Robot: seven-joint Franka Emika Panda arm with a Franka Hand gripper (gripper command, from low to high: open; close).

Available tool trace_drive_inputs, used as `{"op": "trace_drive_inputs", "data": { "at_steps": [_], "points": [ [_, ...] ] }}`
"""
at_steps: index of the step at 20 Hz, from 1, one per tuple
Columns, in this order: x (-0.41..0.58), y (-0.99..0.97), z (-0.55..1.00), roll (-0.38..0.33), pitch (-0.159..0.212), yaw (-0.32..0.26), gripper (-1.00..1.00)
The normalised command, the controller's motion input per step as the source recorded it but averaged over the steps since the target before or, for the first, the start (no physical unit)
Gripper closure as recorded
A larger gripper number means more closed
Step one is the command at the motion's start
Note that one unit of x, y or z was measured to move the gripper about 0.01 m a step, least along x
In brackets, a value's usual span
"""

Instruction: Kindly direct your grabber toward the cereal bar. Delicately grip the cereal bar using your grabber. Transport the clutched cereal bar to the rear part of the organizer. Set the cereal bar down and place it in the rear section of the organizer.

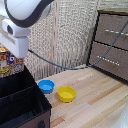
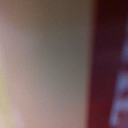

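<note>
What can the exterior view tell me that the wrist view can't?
Only the exterior view shows the scene: the arm's grabber holding the cereal bar above the black organizer, plus a blue bowl, a yellow bowl and a dresser. Only the wrist view gives a blurred close-up of pale and dark red surfaces, too blurry to identify. Both may share the bar, but that's uncertain.

The white grabber [image 1: 9, 59] hangs above the black organizer [image 1: 22, 102] at the exterior view's left, the cereal bar [image 1: 10, 64] showing just beneath its block; the fingers are hidden. A blue bowl [image 1: 46, 86] and yellow bowl [image 1: 66, 93] sit close together on the wooden table [image 1: 95, 102], a brown dresser [image 1: 112, 42] behind.
</note>
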Motion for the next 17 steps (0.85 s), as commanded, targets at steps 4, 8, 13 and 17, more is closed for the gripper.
{"op": "trace_drive_inputs", "data": {
  "at_steps": [4,8,13,17],
  "points": [
    [0.545,0.13,-0.18,-0.016,0.011,-0.074,1.0],
    [0.412,-0.02,-0.08,-0.008,0.057,-0.021,-1.0],
    [0.148,0.07,0.0,-0.029,0.097,0.0,-1.0],
    [0.207,-0.05,0.15,0.011,0.063,-0.015,-1.0]
  ]
}}
